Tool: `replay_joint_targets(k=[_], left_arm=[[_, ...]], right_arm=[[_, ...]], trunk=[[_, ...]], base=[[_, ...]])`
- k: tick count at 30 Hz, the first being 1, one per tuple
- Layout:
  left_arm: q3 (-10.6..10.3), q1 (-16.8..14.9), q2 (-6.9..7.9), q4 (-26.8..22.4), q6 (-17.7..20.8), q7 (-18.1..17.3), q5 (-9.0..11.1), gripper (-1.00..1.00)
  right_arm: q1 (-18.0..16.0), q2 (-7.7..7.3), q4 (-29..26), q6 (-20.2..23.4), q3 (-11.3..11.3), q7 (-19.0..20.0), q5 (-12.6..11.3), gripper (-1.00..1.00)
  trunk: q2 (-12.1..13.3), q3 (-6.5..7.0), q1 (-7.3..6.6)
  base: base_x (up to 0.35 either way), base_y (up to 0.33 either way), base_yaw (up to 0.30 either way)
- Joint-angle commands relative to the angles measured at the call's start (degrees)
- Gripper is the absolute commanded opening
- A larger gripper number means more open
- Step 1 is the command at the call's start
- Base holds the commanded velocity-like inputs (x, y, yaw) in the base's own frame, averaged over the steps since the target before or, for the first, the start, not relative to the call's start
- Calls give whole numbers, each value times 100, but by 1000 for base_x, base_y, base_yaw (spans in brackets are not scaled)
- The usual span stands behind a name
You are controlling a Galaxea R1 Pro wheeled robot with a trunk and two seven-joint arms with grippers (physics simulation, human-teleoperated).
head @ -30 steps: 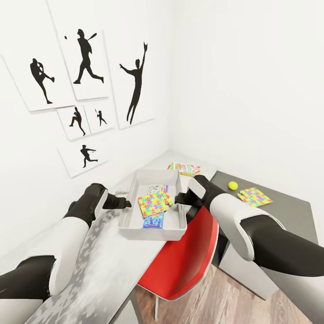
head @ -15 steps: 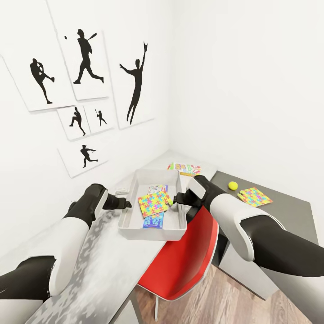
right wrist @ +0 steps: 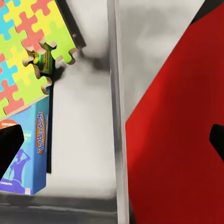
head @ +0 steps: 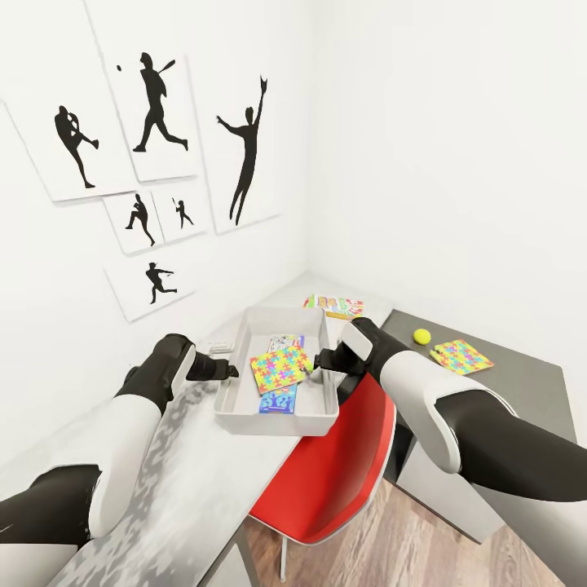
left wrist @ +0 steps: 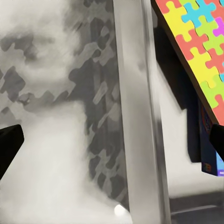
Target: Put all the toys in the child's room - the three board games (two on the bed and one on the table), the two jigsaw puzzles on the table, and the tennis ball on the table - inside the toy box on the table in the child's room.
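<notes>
The light grey toy box [head: 277, 425] stands on the pale table [head: 187, 489]. Inside it a jigsaw puzzle [head: 280, 367] lies tilted over a blue board game [head: 277, 399], and another board game [head: 285, 341] lies behind. My left gripper [head: 233, 371] is open astride the box's left wall [left wrist: 135, 116]. My right gripper [head: 316, 359] is open astride the right wall [right wrist: 114, 93]. A third board game [head: 334, 306] lies beyond the box. The tennis ball [head: 421, 336] and the second jigsaw puzzle [head: 461, 355] rest on the dark lower wing [head: 522, 383].
A red chair [head: 326, 465] is tucked under the table just right of the toy box, below my right arm. White walls meet in a corner behind the table, with black sports silhouettes [head: 155, 106] on the left wall. Wood floor [head: 408, 554] shows below.
</notes>
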Motion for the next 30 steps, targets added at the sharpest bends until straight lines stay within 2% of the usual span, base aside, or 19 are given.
replay_joint_targets(k=[1, 24, 30], left_arm=[[32, -4, -6, -6, 23, -45, -56, 100], [26, 61, -7, -6, 23, -38, -54, 100], [31, 77, -3, -6, 23, -48, -58, 100]], right_arm=[[-4, 0, -6, 19, 35, -44, -58, 100], [19, 0, 188, -2, 35, -44, -40, 100], [69, 0, 194, -197, 35, -39, -31, 100]], trunk=[[-5, -7, 1], [-5, -7, 1], [-5, -7, 1]], base=[[0, 0, 0], [0, 0, 0], [0, 0, 0]])
